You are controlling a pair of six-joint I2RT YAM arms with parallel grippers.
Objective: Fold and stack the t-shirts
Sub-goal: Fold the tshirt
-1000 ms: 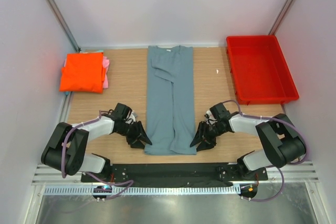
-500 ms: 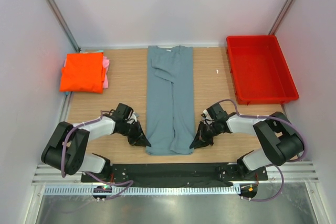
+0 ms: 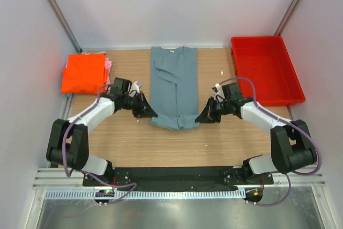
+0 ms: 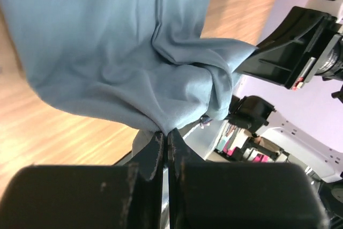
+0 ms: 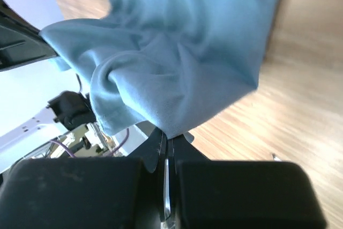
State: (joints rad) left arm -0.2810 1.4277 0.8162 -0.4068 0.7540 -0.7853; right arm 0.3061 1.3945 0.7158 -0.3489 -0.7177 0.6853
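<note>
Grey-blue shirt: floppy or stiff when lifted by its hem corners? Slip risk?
Probably very floppy: the grey-blue shirt creases and sags between the left gripper and right gripper. Likely light: corner pinches alone hold it up. Slip seems possible; only a small tuck sits between the fingers.

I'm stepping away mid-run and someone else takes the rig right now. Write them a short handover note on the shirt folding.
Left hand: shut on the near-left hem corner of the grey-blue shirt.
Right hand: shut on the near-right hem corner.
Things: the collar end lies flat at the far edge of the table, and the hem end is lifted between the hands. Orange shirt lies folded at far left on the pink shirt, of which only an edge shows.
Done: the grey-blue sides are folded into a narrow strip.
Left: probably lay the hem at the collar, then stack it on the orange.
</note>
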